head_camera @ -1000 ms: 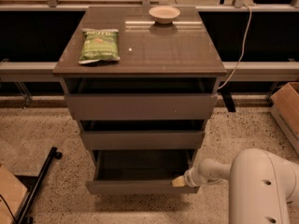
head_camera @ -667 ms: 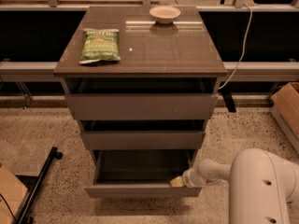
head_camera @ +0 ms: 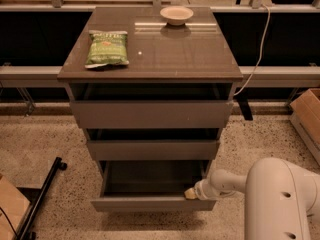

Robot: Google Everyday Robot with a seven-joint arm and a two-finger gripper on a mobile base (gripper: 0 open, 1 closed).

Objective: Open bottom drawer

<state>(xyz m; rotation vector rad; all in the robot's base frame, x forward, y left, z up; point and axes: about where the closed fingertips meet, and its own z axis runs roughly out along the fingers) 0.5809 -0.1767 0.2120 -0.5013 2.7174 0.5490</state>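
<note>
The bottom drawer (head_camera: 150,203) of the grey-brown cabinet (head_camera: 150,59) stands pulled out toward me, its dark grey inside (head_camera: 150,176) showing. Its plain flat front is the lowest of three stacked fronts. My gripper (head_camera: 190,193) sits at the drawer's right front corner, at the top edge of the front panel, on the end of my white arm (head_camera: 225,182) that comes in from the lower right. The middle drawer (head_camera: 152,149) and top drawer (head_camera: 150,114) above it are pushed further in.
A green snack bag (head_camera: 106,47) and a small white bowl (head_camera: 176,15) lie on the cabinet top. A cardboard box (head_camera: 307,116) stands on the floor at right, another (head_camera: 10,209) at lower left beside a black stand leg (head_camera: 42,196). A white cable (head_camera: 257,49) hangs right of the cabinet.
The bottom drawer has slid further out toward me, and my gripper has stayed almost where it was.
</note>
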